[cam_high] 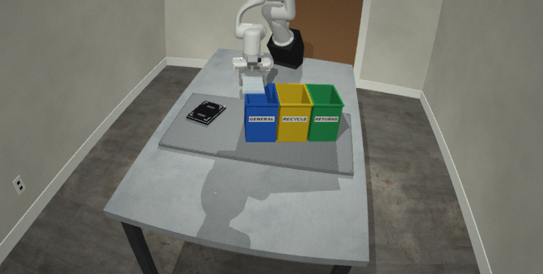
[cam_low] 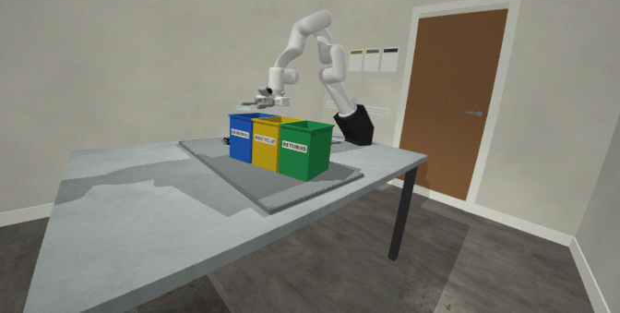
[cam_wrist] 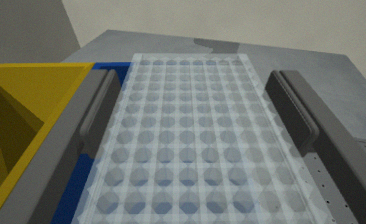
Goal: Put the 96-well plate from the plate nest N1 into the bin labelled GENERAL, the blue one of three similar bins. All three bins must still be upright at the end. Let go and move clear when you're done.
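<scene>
The clear 96-well plate point(cam_high: 254, 85) point(cam_low: 246, 107) point(cam_wrist: 189, 120) is held about level between the two fingers of my gripper point(cam_high: 253, 79) point(cam_low: 255, 103) point(cam_wrist: 194, 105), which is shut on its long sides. The plate is above the rim of the blue GENERAL bin point(cam_high: 260, 130) point(cam_low: 241, 146) point(cam_wrist: 76, 192), over its back left part in the top view. In the wrist view, blue shows through the left and middle wells and grey through the right ones. The black plate nest point(cam_high: 206, 112) holds no plate. The blue bin stands upright.
The yellow RECYCLE bin point(cam_high: 294, 132) point(cam_low: 265, 155) point(cam_wrist: 14, 100) stands upright close beside the blue bin. The green RETURNS bin point(cam_high: 323, 132) point(cam_low: 295, 162) stands upright beyond it. All three stand on a grey mat point(cam_high: 194, 140) point(cam_low: 272, 199).
</scene>
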{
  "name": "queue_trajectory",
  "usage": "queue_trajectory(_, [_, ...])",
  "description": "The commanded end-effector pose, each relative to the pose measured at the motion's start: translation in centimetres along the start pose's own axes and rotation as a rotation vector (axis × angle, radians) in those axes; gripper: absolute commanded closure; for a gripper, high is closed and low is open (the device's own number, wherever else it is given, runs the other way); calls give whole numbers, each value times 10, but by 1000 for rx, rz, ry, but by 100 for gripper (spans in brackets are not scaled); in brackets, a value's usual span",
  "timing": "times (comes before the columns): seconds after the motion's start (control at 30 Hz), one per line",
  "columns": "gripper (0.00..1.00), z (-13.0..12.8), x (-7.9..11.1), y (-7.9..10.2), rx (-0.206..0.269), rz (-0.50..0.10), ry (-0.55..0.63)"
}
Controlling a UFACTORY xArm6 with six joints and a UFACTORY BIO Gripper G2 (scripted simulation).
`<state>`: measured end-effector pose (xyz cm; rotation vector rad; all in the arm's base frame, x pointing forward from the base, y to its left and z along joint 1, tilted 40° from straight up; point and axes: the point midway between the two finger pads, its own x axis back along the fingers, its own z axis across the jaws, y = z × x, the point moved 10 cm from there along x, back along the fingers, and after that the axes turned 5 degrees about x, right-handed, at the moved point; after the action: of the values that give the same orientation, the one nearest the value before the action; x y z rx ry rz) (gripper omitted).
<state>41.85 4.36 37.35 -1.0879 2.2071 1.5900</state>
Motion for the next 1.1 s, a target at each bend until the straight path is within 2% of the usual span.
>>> queue_trajectory(0.0, [100, 8, -7, 1, 10, 0, -5])
queue_trajectory(0.3, [100, 33, -22, 2, 9, -1, -5])
queue_trajectory(1.07, [100, 34, -22, 2, 10, -1, -5])
